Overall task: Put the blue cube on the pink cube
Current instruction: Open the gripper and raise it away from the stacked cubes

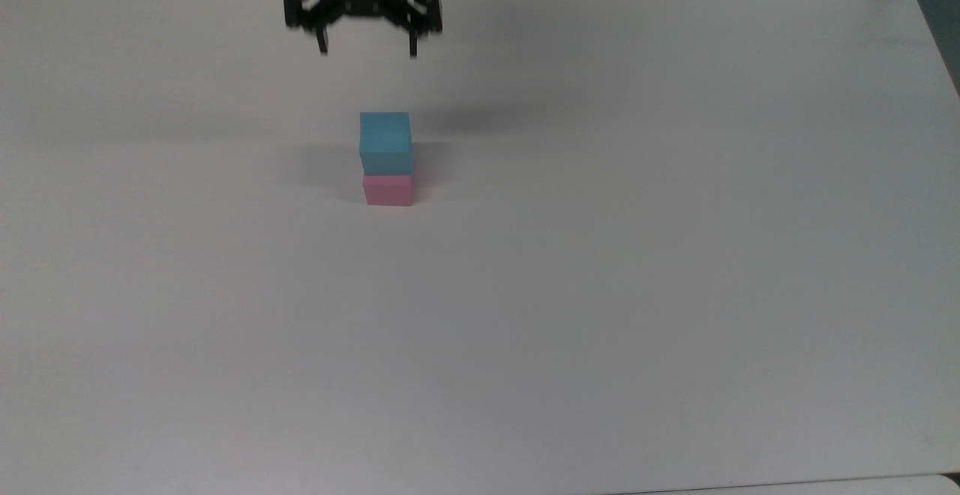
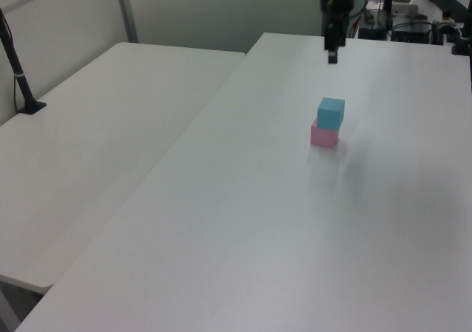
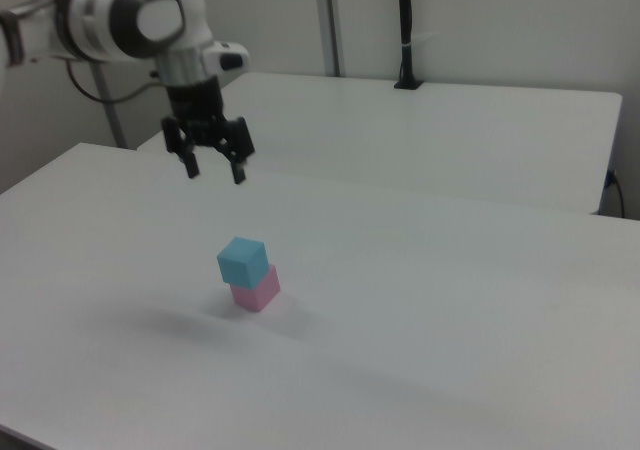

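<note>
The blue cube (image 1: pixel 385 142) sits on top of the pink cube (image 1: pixel 388 190), and the pair stands on the table (image 1: pixel 600 292). The gripper (image 1: pixel 367 51) hangs above the stack, well apart from it, fingers spread. In the right view, the stack lies below and slightly right of the gripper (image 3: pixel 214 173).

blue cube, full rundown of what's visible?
The blue cube is a small sky-blue block with plain matte faces that look foam-like. It sits upright on top of the pink cube, touching it alone and turned slightly askew to it in the right view. The stack stands on the white table. The gripper is open above it, well clear and not touching.
</note>
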### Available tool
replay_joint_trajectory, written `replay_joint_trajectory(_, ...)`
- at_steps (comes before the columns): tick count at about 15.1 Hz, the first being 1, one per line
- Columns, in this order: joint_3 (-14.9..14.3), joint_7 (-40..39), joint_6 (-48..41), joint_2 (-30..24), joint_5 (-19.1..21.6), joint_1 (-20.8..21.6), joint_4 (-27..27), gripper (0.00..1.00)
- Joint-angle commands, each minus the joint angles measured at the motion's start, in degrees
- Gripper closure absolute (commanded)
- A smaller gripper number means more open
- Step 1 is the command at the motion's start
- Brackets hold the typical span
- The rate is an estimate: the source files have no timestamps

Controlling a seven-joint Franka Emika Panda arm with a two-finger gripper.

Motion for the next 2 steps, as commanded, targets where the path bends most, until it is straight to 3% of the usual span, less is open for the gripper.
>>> replay_joint_trajectory(1, 1.59, 0.85, -1.02, -8.1, 0.75, -0.98, -4.69, 0.0)
replay_joint_trajectory(2, 1.5, 0.94, -1.11, -8.89, 0.75, -1.16, -4.78, 0.0)
